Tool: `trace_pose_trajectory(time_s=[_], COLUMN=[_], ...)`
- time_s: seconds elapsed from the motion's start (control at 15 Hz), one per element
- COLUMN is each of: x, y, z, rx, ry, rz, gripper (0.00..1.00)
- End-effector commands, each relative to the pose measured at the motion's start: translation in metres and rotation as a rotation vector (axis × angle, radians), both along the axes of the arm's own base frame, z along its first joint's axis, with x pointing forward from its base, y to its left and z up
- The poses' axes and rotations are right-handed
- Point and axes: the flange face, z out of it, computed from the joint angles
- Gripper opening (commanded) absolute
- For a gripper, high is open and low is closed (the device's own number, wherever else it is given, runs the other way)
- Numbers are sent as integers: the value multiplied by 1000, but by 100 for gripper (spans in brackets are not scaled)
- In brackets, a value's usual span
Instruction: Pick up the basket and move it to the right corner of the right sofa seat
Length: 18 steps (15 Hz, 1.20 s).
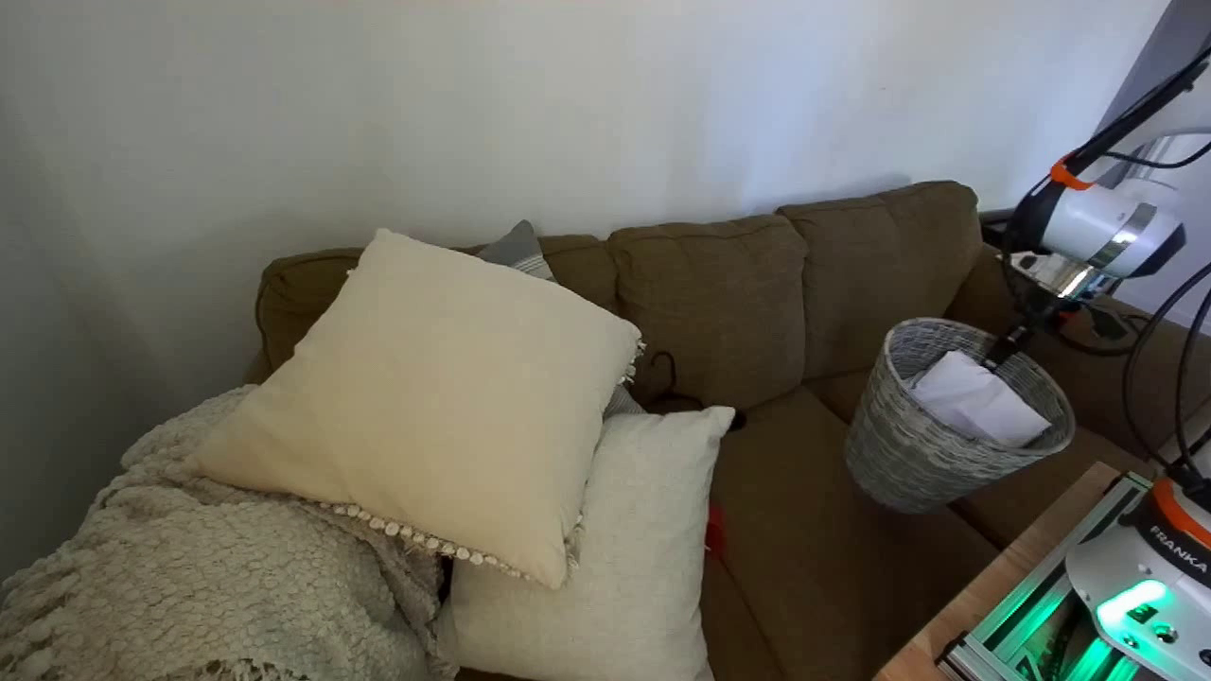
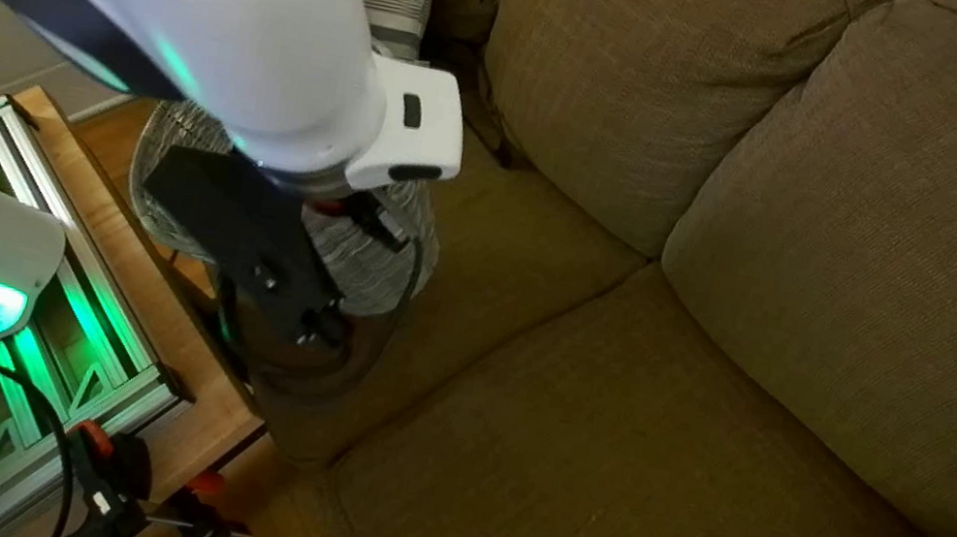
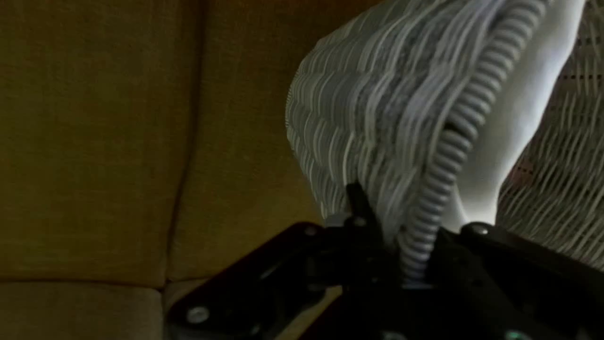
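- Pinching the rim of the basket (image 1: 899, 435) in the gripper (image 3: 406, 231), closed to that rim's thickness.
- Containing white cloth (image 1: 974, 397).
- Looking tilted over the brown sofa (image 1: 804, 511); hard to tell if touching or raised.
- Flanked, in an exterior view, by a cream pillow (image 1: 445, 407) at 9 o'clock and a wooden table (image 1: 1010, 567) at 5.
- Placed, in an exterior view, at 10 o'clock from the right sofa seat (image 2: 617, 490).
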Motion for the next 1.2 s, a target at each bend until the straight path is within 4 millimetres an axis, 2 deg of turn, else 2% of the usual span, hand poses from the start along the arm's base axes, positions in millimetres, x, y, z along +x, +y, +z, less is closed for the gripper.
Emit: trace_pose_trajectory(time_s=[0.0,0.07,0.13,0.2,0.33,0.4,0.87,1.13], x=[-46,-32,-45,-51,-27,-21,56,73], y=[-49,-37,-49,-55,-61,-66,-125,-172], z=[41,13,19,23,30,28,19,1], rx=[48,8,7,4,107,124,212,225], ry=[-66,-13,-24,-33,-88,-87,-82,-38], rz=[-184,-110,-151,-172,-277,-309,-586,-762], gripper=[2,10,10,2,2,2,2,2])
